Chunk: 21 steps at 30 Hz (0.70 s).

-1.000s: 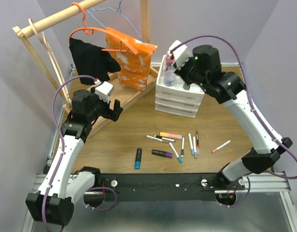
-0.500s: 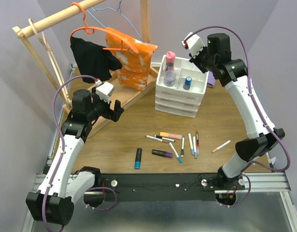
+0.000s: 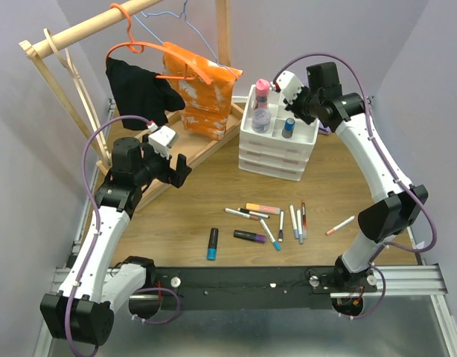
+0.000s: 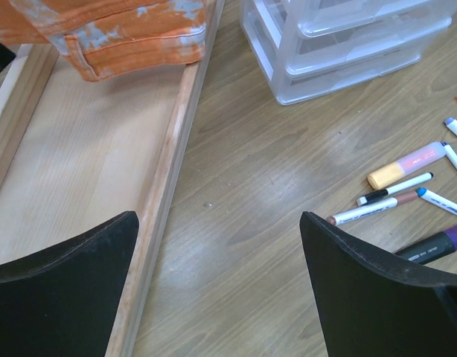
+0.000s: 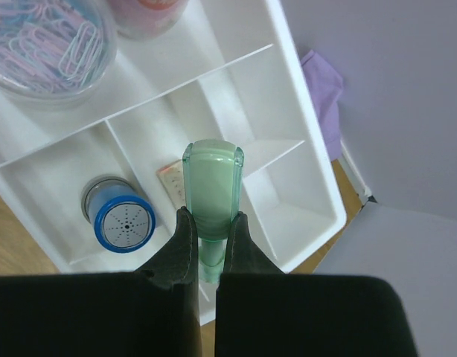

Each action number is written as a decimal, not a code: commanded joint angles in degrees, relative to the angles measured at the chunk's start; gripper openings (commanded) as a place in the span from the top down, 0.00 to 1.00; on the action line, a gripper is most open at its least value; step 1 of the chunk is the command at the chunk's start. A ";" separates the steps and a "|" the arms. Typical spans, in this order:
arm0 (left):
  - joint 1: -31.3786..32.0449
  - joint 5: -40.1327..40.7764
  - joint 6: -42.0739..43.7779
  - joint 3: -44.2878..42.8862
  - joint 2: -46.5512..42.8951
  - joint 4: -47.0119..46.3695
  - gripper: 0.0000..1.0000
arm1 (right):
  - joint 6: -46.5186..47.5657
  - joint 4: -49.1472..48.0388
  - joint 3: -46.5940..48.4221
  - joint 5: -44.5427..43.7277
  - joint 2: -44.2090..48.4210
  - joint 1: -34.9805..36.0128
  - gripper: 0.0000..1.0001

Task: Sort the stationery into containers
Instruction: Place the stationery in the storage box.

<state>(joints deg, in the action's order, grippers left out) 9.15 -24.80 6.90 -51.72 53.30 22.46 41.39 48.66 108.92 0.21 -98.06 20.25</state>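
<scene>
One chunky pale-green plastic highlighter (image 5: 212, 178) is sitting clamped between the black fingers of the right gripper (image 5: 208, 230). It is hanging over the inner dividers of the white divided plastic tray (image 5: 280, 201); whether it is touching cannot be told. Tray is topping the white three-drawer plastic organiser (image 3: 277, 160), which is standing toward the wooden table's far edge, right of centre. Small blue-capped bottle (image 5: 123, 223) is standing in a neighbouring compartment; pink-capped bottle (image 3: 262, 93) is standing at the tray's far-left corner. Left gripper (image 4: 217, 275) is hovering with jaws wide apart, holding nothing, toward the left edge. Roughly ten loose pens and markers are lying mid-table toward the near edge, including a purple highlighter (image 3: 249, 236); one orange-tipped white pen (image 3: 340, 225) is lying apart, rightward.
</scene>
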 commanded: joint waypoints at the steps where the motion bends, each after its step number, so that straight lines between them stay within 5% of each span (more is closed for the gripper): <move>1: 0.35 -1.39 0.49 0.57 0.31 -0.31 0.01 | 1.06 0.82 -3.09 1.38 -0.82 -0.39 0.98; 10: 0.43 -1.22 0.84 -0.66 1.46 -0.57 0.01 | -0.08 -2.26 -3.37 -1.88 -1.34 -0.48 0.55; 21: 3.41 -3.85 3.47 -1.53 1.19 1.96 0.01 | -5.16 -1.38 -1.44 -4.77 2.43 -0.48 0.48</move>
<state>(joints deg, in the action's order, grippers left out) 9.78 -25.61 7.84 -51.64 54.78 22.46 40.07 47.20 105.69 -1.78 -98.67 20.12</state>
